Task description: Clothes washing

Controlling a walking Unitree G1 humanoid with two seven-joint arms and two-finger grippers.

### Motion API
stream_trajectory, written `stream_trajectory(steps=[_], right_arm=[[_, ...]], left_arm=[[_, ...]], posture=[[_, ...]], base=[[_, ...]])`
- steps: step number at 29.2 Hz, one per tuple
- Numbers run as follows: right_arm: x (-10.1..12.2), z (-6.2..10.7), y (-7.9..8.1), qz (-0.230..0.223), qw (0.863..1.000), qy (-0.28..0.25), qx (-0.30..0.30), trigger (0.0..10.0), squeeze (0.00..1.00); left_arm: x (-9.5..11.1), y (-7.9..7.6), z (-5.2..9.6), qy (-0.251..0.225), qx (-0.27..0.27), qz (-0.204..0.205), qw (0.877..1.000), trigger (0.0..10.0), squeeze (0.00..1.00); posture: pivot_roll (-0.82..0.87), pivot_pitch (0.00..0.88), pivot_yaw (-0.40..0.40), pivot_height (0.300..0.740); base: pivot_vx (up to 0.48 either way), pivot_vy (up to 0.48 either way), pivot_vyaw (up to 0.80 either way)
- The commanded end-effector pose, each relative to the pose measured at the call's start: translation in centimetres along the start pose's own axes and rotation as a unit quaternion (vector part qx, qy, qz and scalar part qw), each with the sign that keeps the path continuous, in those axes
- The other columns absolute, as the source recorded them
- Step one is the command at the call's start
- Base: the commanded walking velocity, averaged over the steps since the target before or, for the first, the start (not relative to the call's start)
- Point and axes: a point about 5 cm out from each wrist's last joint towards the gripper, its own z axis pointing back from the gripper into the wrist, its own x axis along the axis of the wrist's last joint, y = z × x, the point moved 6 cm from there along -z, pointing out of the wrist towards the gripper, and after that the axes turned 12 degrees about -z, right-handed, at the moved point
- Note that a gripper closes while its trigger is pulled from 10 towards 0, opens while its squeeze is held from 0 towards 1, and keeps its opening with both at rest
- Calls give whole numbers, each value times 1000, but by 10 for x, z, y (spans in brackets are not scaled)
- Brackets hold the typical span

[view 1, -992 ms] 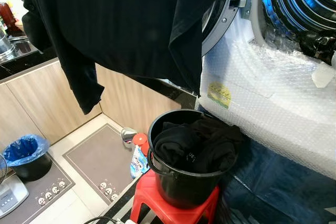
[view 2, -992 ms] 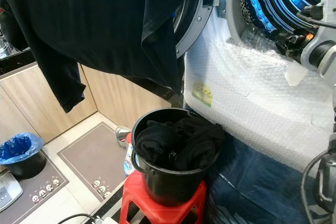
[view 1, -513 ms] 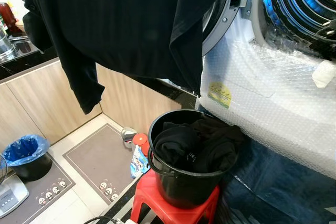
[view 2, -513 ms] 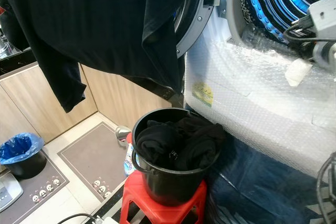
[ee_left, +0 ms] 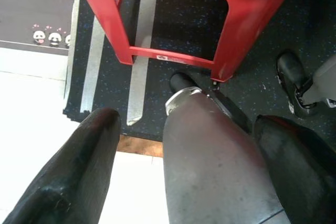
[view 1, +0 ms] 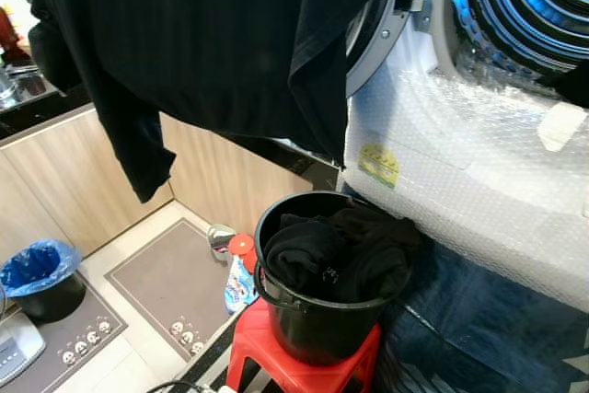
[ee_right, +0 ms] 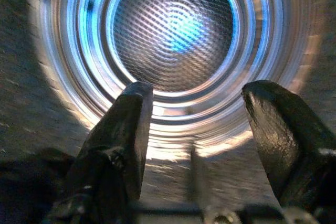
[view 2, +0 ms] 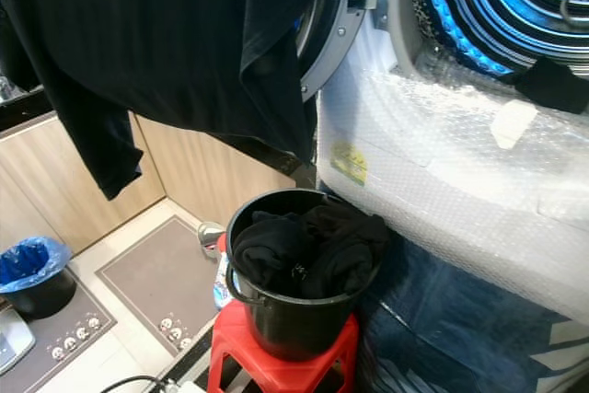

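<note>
Reaching into the washing machine drum [ee_right: 176, 30], the right end effector [ee_right: 197, 129] has its two black fingers [ee_right: 128, 124] spread apart with nothing between them; straight ahead of it lies the perforated, blue-lit back wall of the drum. A second ago this arm's wrist and cabling stood at the drum's mouth in the head views; now it has gone from there, and the whole scene has slid slightly, so the head has turned a little as well. A dark patch [view 2: 555, 83] lies at the rim of the drum opening, but what it is cannot be told.

The left end effector [ee_left: 191, 145] hangs low, pointing at the floor, its fingers [ee_left: 84, 166] also apart and empty. Just beyond it stands the red stool [ee_left: 220, 19] on a dark speckled mat [ee_left: 252, 77].

On that stool sits the black bucket [view 1: 317, 315], with dark clothes [view 1: 336, 250] heaped inside, below and well apart from the right end effector. The bucket is just beside the washer's bubble-wrapped front [view 1: 460, 172]. A black garment [view 1: 212, 43] hangs over the open washer door [view 1: 391, 20]. Farther off, on the floor, are a grey mat [view 1: 166, 273] and a small bin with a blue liner [view 1: 37, 269].
</note>
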Motion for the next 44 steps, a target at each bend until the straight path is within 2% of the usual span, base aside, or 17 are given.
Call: stream_trajectory(steps=[1,6,12,13,15,18,22,24,26,27,30,35,38,40,42,43,44], right_arm=[[12,1,15,-50,997,-15,52,10000,0],[5,9,59,-135,974,15,182,10000,0],[-7,19,87,-166,952,48,254,10000,0],[-17,24,98,-140,947,60,282,10000,0],[-21,27,102,-129,945,64,292,10000,0],[-48,36,110,-96,936,120,316,10000,0],[-67,33,99,-77,942,159,284,10000,0],[-69,33,97,-72,944,161,277,10000,0],[-76,29,86,-59,953,171,243,10000,0],[-79,25,76,-66,958,181,212,10000,0],[-78,21,64,-81,963,181,184,10000,0],[-75,19,55,-102,965,174,169,10000,0],[-79,14,33,-100,974,176,100,10000,0],[-79,13,28,-102,975,176,86,10000,0],[-76,11,17,-85,982,163,53,10000,0],[-71,9,3,-65,987,149,14,10000,0],[-65,8,-3,-59,989,135,-3,10000,0]], left_arm=[[-19,-13,3,30,-20,5,999,10000,0],[-18,-13,3,30,-21,6,999,10000,0],[-17,-12,2,30,-21,5,999,10000,0],[-17,-13,2,29,-21,3,999,10000,0],[-17,-12,2,29,-21,3,999,10000,0],[-17,-12,2,30,-20,4,999,10000,0],[-17,-11,2,30,-19,2,999,10000,0],[-17,-11,2,30,-19,2,999,10000,0],[-17,-11,2,30,-19,2,999,10000,0],[-17,-11,2,30,-19,1,999,10000,0],[-17,-11,2,30,-19,0,999,10000,0],[-17,-11,2,30,-19,0,999,10000,0],[-17,-10,2,30,-19,-1,999,10000,0],[-17,-10,2,30,-19,-1,999,10000,0],[-17,-10,2,30,-19,-2,999,10000,0],[-17,-10,2,30,-19,-2,999,10000,0],[-16,-11,2,30,-19,-3,999,10000,0]], posture=[[-106,54,36,740],[-108,54,37,740],[-110,55,40,740],[-108,57,39,740],[-109,57,40,740],[-108,58,41,740],[-108,57,43,740],[-108,57,43,740],[-110,56,44,740],[-110,55,44,740],[-109,54,44,740],[-110,52,45,740],[-111,52,46,740],[-111,52,46,740],[-112,51,47,740],[-112,50,46,740],[-113,47,47,740]], base=[[0,0,0],[0,0,0],[0,0,0],[0,0,0],[0,0,0],[0,0,0],[0,0,0],[0,0,0],[0,0,0],[0,0,0],[0,0,0],[0,0,0],[0,0,0],[0,0,0],[0,0,0],[0,0,0],[0,0,0]])
